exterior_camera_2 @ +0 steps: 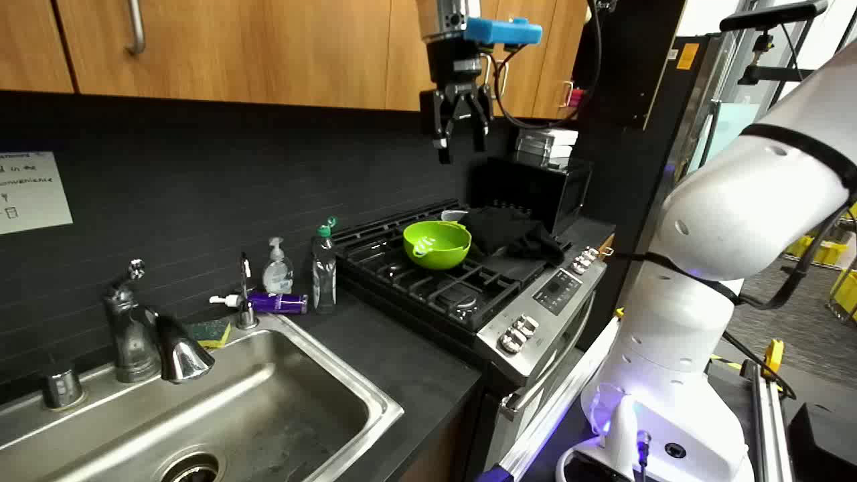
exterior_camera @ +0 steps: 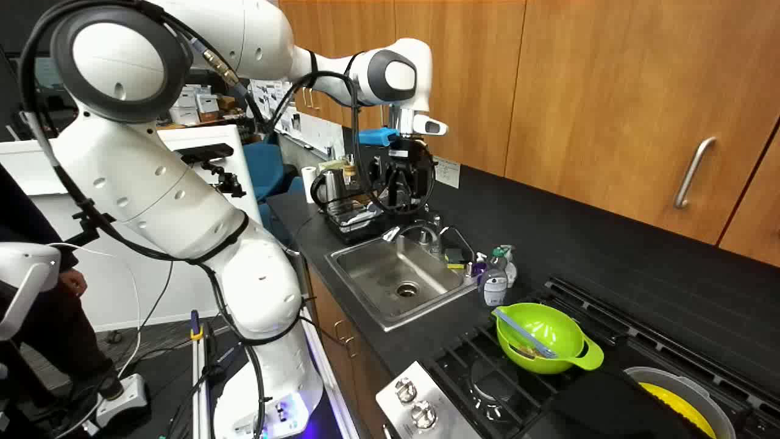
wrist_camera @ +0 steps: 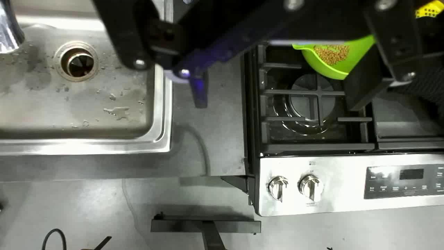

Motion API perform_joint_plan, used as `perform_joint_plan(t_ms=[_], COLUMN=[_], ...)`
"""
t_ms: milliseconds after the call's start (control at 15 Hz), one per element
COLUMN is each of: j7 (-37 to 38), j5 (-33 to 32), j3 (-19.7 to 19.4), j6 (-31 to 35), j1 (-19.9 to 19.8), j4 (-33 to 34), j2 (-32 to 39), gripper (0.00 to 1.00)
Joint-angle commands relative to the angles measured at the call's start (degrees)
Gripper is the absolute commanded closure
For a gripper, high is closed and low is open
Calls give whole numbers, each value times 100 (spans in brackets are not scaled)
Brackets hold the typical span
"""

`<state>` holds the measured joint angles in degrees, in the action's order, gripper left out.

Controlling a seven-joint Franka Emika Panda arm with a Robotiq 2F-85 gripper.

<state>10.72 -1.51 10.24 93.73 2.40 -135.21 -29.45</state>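
My gripper [exterior_camera_2: 462,154] hangs open in the air, pointing down, with nothing between its fingers. In the wrist view the spread fingertips of the gripper [wrist_camera: 279,102] lie over the counter and stove. Nearest below them in that view is a lime green bowl [wrist_camera: 338,73], partly hidden by the right finger and gripper body. Small tan pieces [wrist_camera: 331,53] lie inside it. The green bowl [exterior_camera: 567,332] stands on the stove grate [exterior_camera_2: 381,251], and a blue-grey utensil [exterior_camera: 524,333] leans across it. The gripper is well above the bowl, not touching it.
A steel sink [exterior_camera_2: 375,405] with a faucet [exterior_camera_2: 134,335] adjoins the stove. Between them stand a soap bottle [exterior_camera_2: 325,274], a pump bottle [exterior_camera_2: 278,273] and a purple bottle [exterior_camera_2: 281,303] lying down. Black cloth [exterior_camera_2: 495,227] and a grey bowl [exterior_camera: 722,408] sit farther along. Wooden cabinets [exterior_camera: 457,85] hang behind.
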Motion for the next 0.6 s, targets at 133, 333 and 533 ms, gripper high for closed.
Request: perform_joint_plan(t_ms=[133, 333, 533], j7=[34, 34, 4], j5=[-30, -30, -8], j3=[-72, -71, -120], j6=[-9, -9, 5], j1=[86, 86, 73], j4=[10, 10, 26], j2=[11, 11, 17], gripper=[0, 0, 0])
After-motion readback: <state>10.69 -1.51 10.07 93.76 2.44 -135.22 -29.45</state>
